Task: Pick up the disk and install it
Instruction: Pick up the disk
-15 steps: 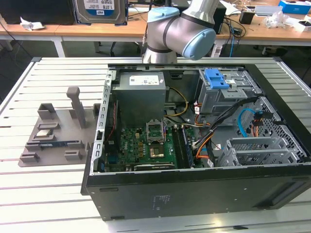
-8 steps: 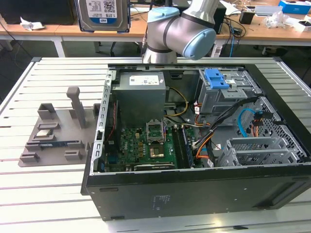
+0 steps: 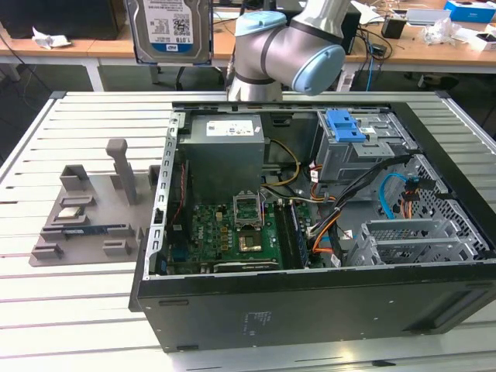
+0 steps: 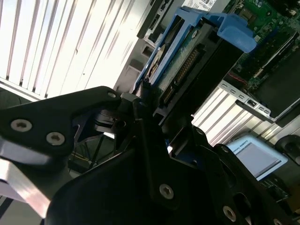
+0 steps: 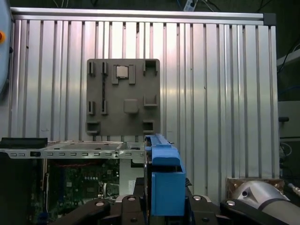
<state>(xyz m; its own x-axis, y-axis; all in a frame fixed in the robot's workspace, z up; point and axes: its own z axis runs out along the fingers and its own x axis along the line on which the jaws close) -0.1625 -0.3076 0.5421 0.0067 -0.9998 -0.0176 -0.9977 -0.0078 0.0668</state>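
Logging from the remote station: one table (image 3: 77, 310); one open case (image 3: 310, 318) lying on it; one grey fixture plate (image 3: 89, 242) beside the case. One disk (image 3: 169, 31) is held high, over the case's far corner at the exterior view's left. Its long axis is upright, and the tool (image 5: 161, 206) is clenched on its blue frame.

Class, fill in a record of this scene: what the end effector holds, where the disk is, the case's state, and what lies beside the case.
End effector: shut on the disk
Disk position: held up in the air, outside the case, label facing the exterior view
Case: open, on the slatted table, motherboard exposed
Beside case: grey fixture plate, on the exterior view's left
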